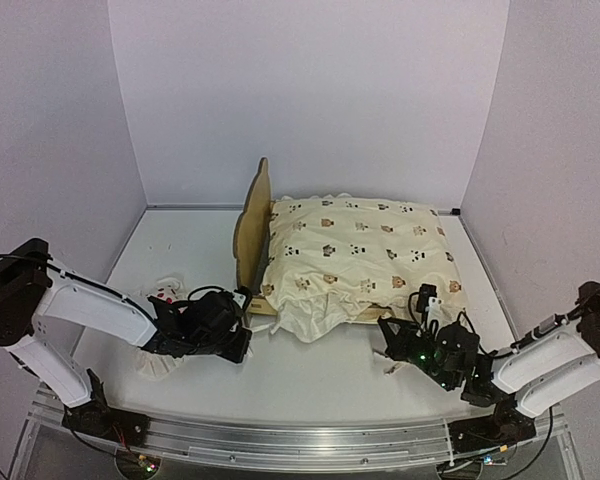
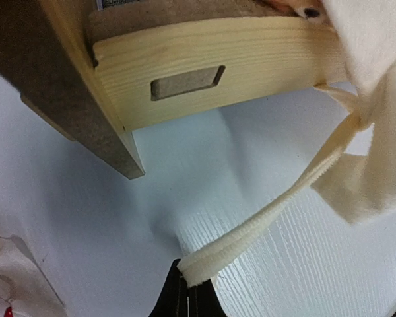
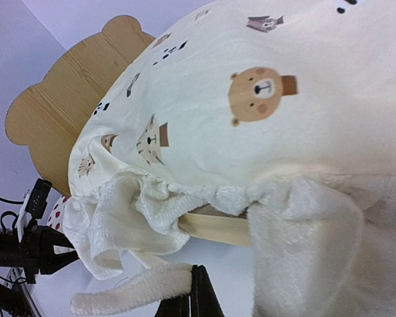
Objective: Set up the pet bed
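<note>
Down at the left gripper [image 2: 188,294]: closed hard on the end of a cream strap [image 2: 257,223], jaws pressed together with the fabric pinched between them. Held low over the white worktop [image 2: 185,172], just in front of the pet bed [image 2: 125,79], close to the corner where the pale side rail [image 2: 277,53] meets the headboard [image 2: 66,86], clear of the wood. Leads up and to the right from the pinch, into the hanging edge of the quilt [image 2: 376,53]. Shows a scrap of red-dotted pillow [image 2: 3,290] at the lower left of that wrist view.

Over at the right gripper [image 3: 193,297]: closed too, on the near end of a second strap [image 3: 129,294], fleecy and cream, trailing off to the left just below the ruffled quilt edge. Sits low by the near right part of the bed, beside a strip of wooden rail peeking out under the quilt.

Seen from above: stands in the middle of the worktop, bear-eared headboard upright at the left end. Covered from headboard to foot by the quilt, printed with little animals and spilling over the near rail. Leaves the pillow off the bed, left of the headboard, partly under the left arm [image 1: 90,305].
</note>
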You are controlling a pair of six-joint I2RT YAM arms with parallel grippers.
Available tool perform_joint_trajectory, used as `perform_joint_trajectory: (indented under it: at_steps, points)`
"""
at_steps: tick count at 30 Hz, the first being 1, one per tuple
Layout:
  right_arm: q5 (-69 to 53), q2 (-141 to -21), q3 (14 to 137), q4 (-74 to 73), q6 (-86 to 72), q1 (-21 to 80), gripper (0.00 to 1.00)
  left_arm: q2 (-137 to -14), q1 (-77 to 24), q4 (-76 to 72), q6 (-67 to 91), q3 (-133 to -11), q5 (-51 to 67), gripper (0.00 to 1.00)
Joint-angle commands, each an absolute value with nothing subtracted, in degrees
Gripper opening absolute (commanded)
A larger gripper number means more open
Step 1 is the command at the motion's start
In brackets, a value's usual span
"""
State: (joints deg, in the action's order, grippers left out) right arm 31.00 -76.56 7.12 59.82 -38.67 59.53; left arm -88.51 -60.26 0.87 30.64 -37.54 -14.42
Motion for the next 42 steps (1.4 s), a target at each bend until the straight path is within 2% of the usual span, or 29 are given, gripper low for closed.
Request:
perform_joint_trajectory:
  at_steps: [1, 7, 15, 17, 19, 21, 26, 31, 36, 42]
  points:
    - [39.36, -71.74, 5.11, 56.82, -36.14, 59.49, 0.0, -87.08, -55.61, 4.97, 30.72, -40.08, -16.27, 0.0]
    - [40.13, -70.65, 5.43, 53.15, -34.65, 59.49, 0.0, -89.94, -51.13, 6.42, 31.32, -42.82, -15.72, 0.0]
    - [32.41, -75.35, 10.7, 49.62, -31.57, 59.47, 0.0, -88.04, -46.85, 8.54, 31.12, -44.49, -15.35, 0.0]
    - [27.72, -76.73, 12.76, 49.31, -29.29, 59.49, 0.07, -87.19, -46.82, 9.91, 30.92, -45.02, -16.19, 0.0]
    - [24.35, -77.22, 14.54, 48.42, -27.55, 59.49, 0.24, -86.96, -46.75, 11.08, 30.6, -45.46, -16.88, 0.0]
    - [23.74, -76.66, 15.72, 46.35, -25.82, 59.44, 0.34, -87.54, -46.67, 11.5, 30.33, -45.63, -16.95, 0.0]
    - [28.39, -72.76, 23.13, 28.23, -20.42, 59.48, 0.4, -90.05, -46.58, 10.9, 30.5, -45.87, -16.4, 0.0]
    - [33.58, -70.37, 28.57, 16.2, -15.23, 59.38, 0.49, -90.93, -46.54, 10.35, 30.63, -46.06, -16.58, 0.0]
    - [40.4, -72.26, 29.86, 12.41, -15.21, 58.43, 0.48, -91.61, -45.97, 10.64, 29.97, -46.93, -16.43, 0.0]
    - [41.58, -74.91, 28.97, 10.69, -19.21, 53.11, 0.43, -91.83, -42.55, 10.88, 27.63, -47.54, -15.62, 0.0]
